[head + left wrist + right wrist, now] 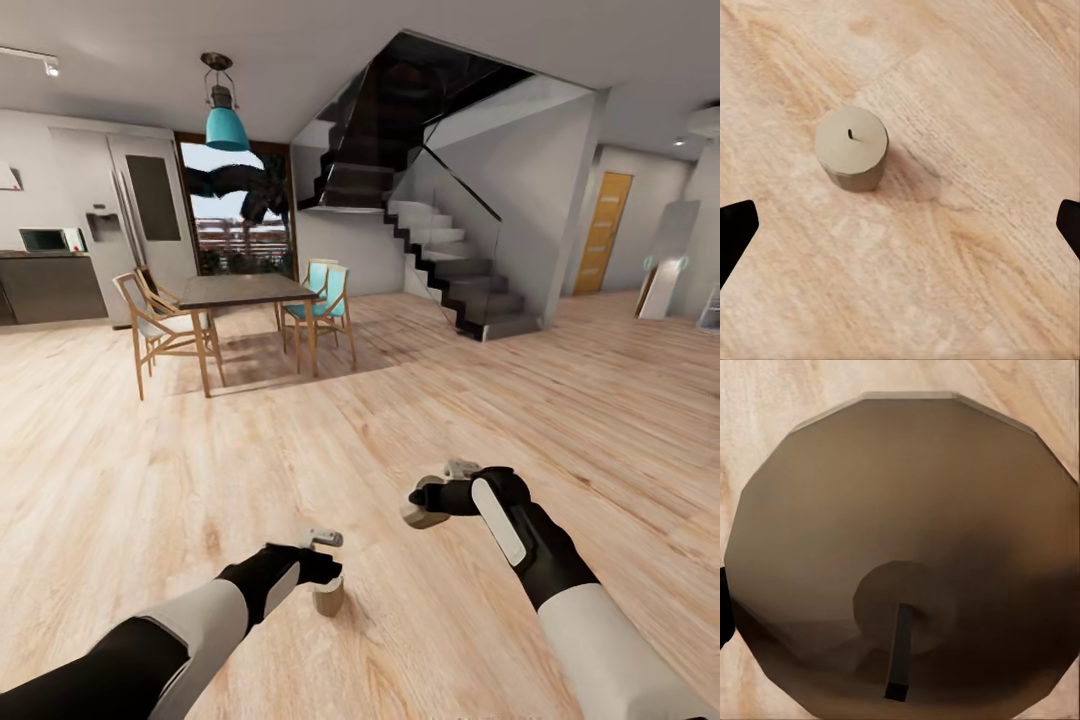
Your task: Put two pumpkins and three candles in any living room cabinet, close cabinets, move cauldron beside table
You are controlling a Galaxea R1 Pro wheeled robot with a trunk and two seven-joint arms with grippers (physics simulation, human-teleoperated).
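Across the head view, pale wooden plank floor (pixel 420 400) runs open and bare from the robot to a dark dining table (pixel 245 292) with wooden chairs at the far left and a dark staircase (pixel 450 270) behind glass at the far middle, leaving wide free room on every side. Low at the left, the left gripper (pixel 325 565) hangs just over a short tan cylindrical candle (pixel 329 598) that stands upright on the floor. At the right, the right gripper (pixel 432 500) is raised above the boards and clamps a second stubby tan candle (pixel 424 516) at its tip.

From the left wrist view, the standing tan candle (pixel 852 156) shows its flat top and small dark wick, with bare planks all around it. Two black fingertips (pixel 735 229) sit at opposite edges of the picture, spread wide and well apart from the candle.

Close up in the right wrist view, the held candle (pixel 900 547) presents its broad faceted top and dark wick, with slivers of floor past its rim.
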